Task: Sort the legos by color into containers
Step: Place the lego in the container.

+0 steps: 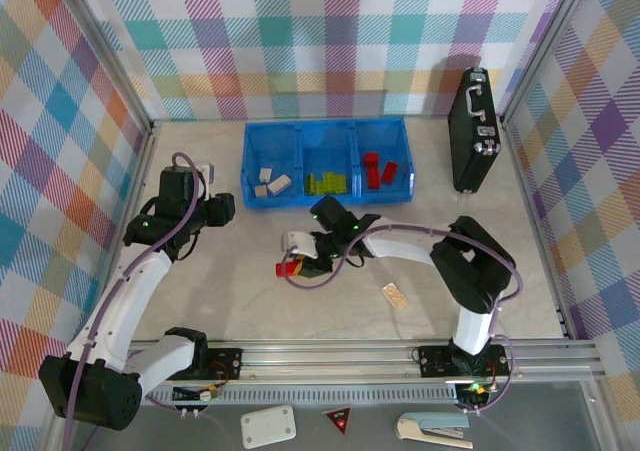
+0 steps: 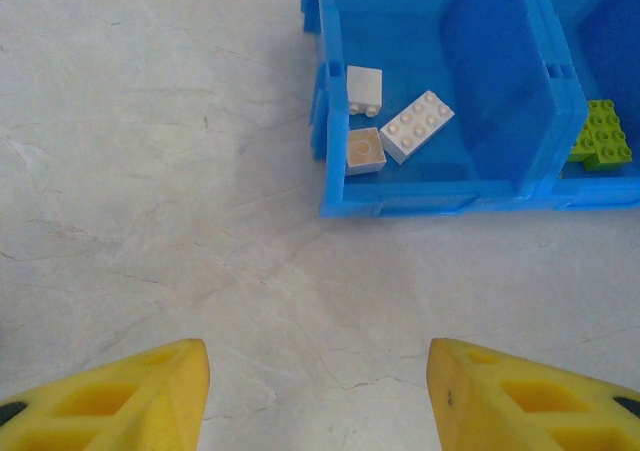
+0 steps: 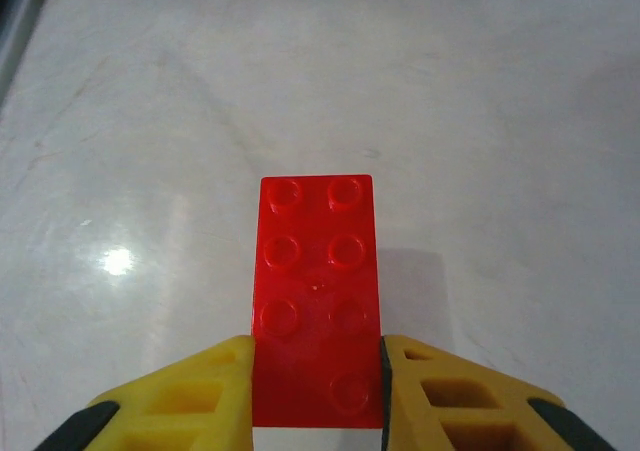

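Lego [image 3: 318, 261], red, sits clamped in right gripper [image 3: 318, 356]; left gripper [image 2: 318, 363] hangs released.

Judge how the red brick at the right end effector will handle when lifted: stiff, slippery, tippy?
Probably stiff: the red brick looks like hard moulded plastic with straight edges. Possibly slippery: its glossy sides sit against the fingers of the right end effector. It may pivot, as the grip is at one end, most length sticking out.
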You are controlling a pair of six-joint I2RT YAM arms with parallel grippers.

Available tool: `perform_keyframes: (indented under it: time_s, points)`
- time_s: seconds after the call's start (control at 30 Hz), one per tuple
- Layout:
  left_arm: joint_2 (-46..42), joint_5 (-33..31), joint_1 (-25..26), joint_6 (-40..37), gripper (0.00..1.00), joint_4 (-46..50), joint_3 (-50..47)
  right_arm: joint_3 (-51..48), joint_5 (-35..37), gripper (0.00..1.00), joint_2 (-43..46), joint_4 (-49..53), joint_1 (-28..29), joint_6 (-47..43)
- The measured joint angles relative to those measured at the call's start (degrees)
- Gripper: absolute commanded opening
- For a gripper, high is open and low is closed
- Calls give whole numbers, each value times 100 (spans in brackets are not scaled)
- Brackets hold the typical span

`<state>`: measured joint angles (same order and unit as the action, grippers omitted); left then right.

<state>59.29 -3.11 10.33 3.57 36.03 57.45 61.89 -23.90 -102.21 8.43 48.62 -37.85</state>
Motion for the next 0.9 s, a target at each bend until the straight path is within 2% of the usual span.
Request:
perform_keyframes:
  time_s: [0.27, 0.5, 0.77, 0.9]
  points:
    - [-2, 0, 0, 0, 60, 0, 0, -212, 417, 11, 695, -212, -973, 822]
    - [0, 0, 0, -2, 60, 0, 0, -107, 896, 0, 905, -131, -1740, 1897]
    - [0, -2, 0, -2, 60, 0, 0, 96, 1235, 0, 905, -68, -2402, 3069]
    - [0, -2, 0, -2, 60, 0, 0, 127, 1285, 0, 905, -63, -2540, 3401]
